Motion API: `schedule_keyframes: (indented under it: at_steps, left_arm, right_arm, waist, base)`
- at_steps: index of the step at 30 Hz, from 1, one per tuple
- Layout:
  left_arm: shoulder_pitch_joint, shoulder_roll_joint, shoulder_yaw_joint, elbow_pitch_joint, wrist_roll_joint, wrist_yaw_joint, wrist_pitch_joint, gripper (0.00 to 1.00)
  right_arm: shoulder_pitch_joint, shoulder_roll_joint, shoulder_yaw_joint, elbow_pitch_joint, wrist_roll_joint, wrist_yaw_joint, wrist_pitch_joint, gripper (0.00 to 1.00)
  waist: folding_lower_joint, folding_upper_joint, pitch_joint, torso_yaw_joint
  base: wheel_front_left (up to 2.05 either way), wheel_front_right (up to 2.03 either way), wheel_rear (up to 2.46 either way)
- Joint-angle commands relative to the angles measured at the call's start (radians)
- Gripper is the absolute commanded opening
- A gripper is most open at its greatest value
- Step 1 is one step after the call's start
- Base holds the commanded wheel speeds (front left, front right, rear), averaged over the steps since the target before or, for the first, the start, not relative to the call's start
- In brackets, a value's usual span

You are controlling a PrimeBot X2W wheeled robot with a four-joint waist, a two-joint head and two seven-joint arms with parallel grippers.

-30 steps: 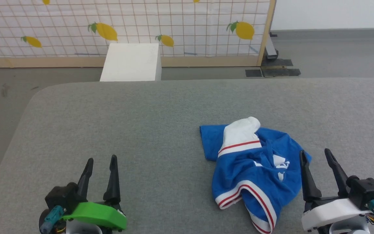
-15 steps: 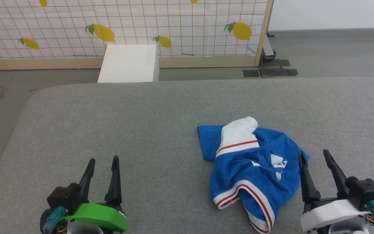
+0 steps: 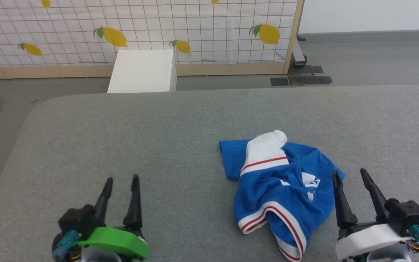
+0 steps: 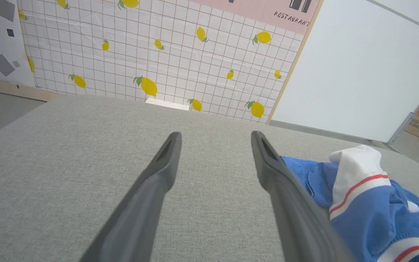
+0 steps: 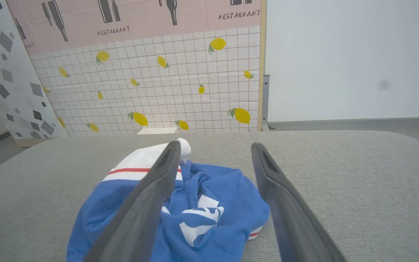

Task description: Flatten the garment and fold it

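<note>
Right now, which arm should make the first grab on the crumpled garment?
Right, probably. The right gripper is open, its tips beside the garment. The left gripper is open too, but a stretch of bare grey surface separates it from the fabric.

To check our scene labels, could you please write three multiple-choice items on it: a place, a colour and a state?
1. Where does the garment lie?
A) on the white box
B) on the grey surface beside the right hand
C) on the floor
2. What colour are its thin stripes?
A) green
B) yellow
C) red
3. How does it lie?
A) crumpled in a heap
B) spread flat
C) neatly folded
Answers: 1 B, it rests on the grey surface next to that hand; 2 C, red lines edge the white bands; 3 A, bunched folds partly hide the lettering.
</note>
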Motion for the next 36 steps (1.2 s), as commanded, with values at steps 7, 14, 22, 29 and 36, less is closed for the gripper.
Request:
schedule_keyframes:
  at_steps: [7,14,22,29,36]
  left_arm:
    - [-0.152,-0.004,-0.207,0.097,-0.085,0.017,-0.001,1.0]
    - [-0.406,-0.004,-0.398,0.283,-0.262,0.083,0.169,1.0]
    - [-0.611,-0.004,-0.516,0.472,-0.426,0.16,0.451,1.0]
    - [-0.687,-0.004,-0.56,0.588,-0.446,0.196,0.632,1.0]
    - [-0.701,0.002,-0.587,0.588,-0.442,0.164,0.656,0.0]
  right_arm:
    - [-0.012,0.0,0.016,0.002,0.01,-0.001,-0.001,1.0]
    - [-0.025,0.0,0.034,0.007,0.01,-0.001,0.0,1.0]
    - [-0.041,0.0,0.05,0.025,0.017,-0.001,-0.01,1.0]
    - [-0.039,0.0,0.051,0.033,0.021,-0.001,-0.02,1.0]
    - [-0.038,0.0,0.045,0.04,0.024,-0.001,-0.026,1.0]
  waist:
    - [0.0,0.0063,0.02,-0.045]
    - [0.0,0.0063,0.053,-0.115]
    - [0.0,0.0063,0.082,-0.208]
    - [0.0,0.0063,0.09,-0.246]
    - [0.0,0.0063,0.086,-0.243]
  base:
    - [0.0,0.0,0.0]
    - [0.0,0.0,0.0]
    - [0.0,0.0,0.0]
    - [0.0,0.0,0.0]
    - [0.0,0.0,0.0]
